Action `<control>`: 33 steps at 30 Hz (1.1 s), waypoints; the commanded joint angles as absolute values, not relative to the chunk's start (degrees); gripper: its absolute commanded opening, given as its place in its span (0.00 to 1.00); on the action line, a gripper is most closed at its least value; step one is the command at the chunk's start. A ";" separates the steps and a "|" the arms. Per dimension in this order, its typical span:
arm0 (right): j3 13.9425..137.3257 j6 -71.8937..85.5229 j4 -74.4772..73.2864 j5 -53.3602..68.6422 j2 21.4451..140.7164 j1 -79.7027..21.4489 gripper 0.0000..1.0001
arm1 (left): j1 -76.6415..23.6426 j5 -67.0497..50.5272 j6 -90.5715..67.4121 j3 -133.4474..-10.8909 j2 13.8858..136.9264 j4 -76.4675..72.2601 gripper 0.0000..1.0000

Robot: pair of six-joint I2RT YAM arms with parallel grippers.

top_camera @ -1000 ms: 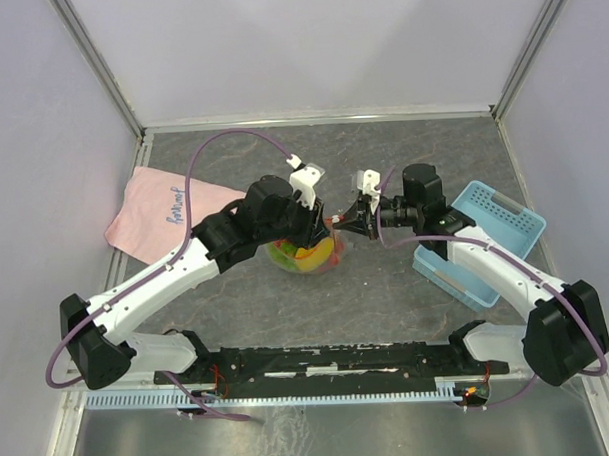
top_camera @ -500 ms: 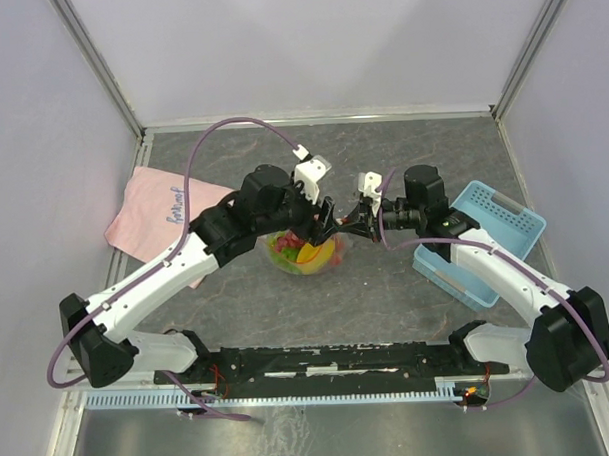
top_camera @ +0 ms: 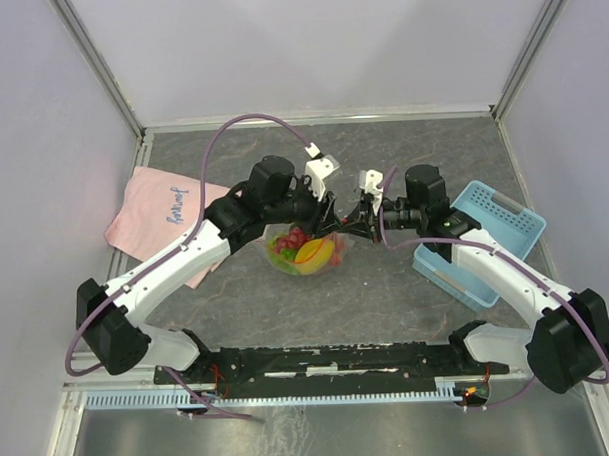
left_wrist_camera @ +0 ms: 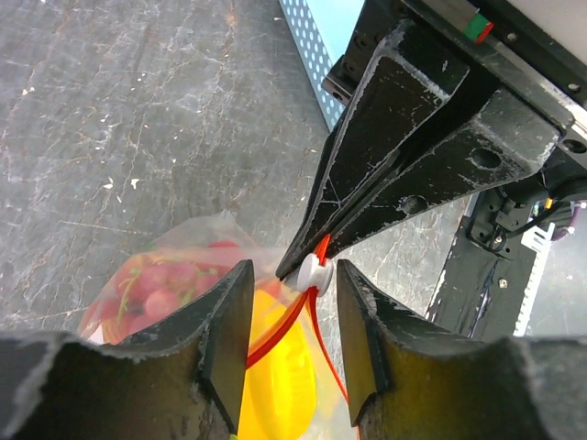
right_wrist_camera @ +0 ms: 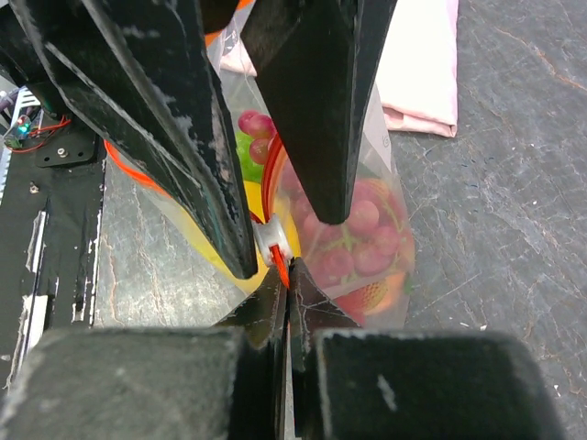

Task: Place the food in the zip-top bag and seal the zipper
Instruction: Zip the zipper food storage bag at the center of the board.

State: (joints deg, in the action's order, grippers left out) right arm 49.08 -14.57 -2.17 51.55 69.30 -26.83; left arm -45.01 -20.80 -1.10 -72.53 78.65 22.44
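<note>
1. From the top external view, I see the left gripper (top_camera: 327, 223) and the right gripper (top_camera: 351, 223) meeting tip to tip over the middle of the table (top_camera: 412, 154). They meet at the far right corner of the zip-top bag (top_camera: 305, 256). The bag sits just on the near side of both grippers. The food is inside it: red grapes (top_camera: 296, 236), a yellow fruit (top_camera: 315, 253) and green pieces (top_camera: 281, 253). A pink cloth (top_camera: 154, 215) lies to the left, partly under the left arm. A light-blue basket (top_camera: 482, 232) lies to the right, partly under the right arm. From up here I cannot tell how either pincer stands.

2. In the left wrist view, the left gripper's fingers (left_wrist_camera: 225, 344) stand apart with a clear gap between them. The white slider (left_wrist_camera: 314, 272) on the orange-red zipper (left_wrist_camera: 275, 337) sits just past their tips, in line with that gap. The right gripper's two black fingers come down from the top right and are pressed together to a point right at the slider. Grapes and the yellow fruit show through the clear film below.

3. In the right wrist view, the right gripper's fingers (right_wrist_camera: 266, 316) are flat together, clamped on the end of the zipper strip just beside the slider. The left gripper's fingers reach in from the top, spread, one on each side of the slider. The one on the picture's left touches the slider. Beyond them the bag holds grapes, green pieces and yellow fruit, with the pink cloth behind it.
</note>
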 commanded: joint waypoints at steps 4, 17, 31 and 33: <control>52.62 -12.26 1.06 53.09 68.47 -26.71 0.02 | -44.85 -25.27 1.45 -73.92 79.75 18.19 0.38; 53.87 -11.98 -2.88 49.46 68.30 -25.98 0.02 | -44.82 -17.19 4.12 -72.87 75.61 25.59 0.03; 53.72 -9.50 -3.34 47.63 67.94 -23.76 0.02 | -44.24 -14.59 5.93 -71.32 72.59 28.82 0.03; 53.75 -9.50 -3.30 47.64 68.02 -23.71 0.02 | -44.29 -14.93 6.44 -71.19 72.36 28.79 0.03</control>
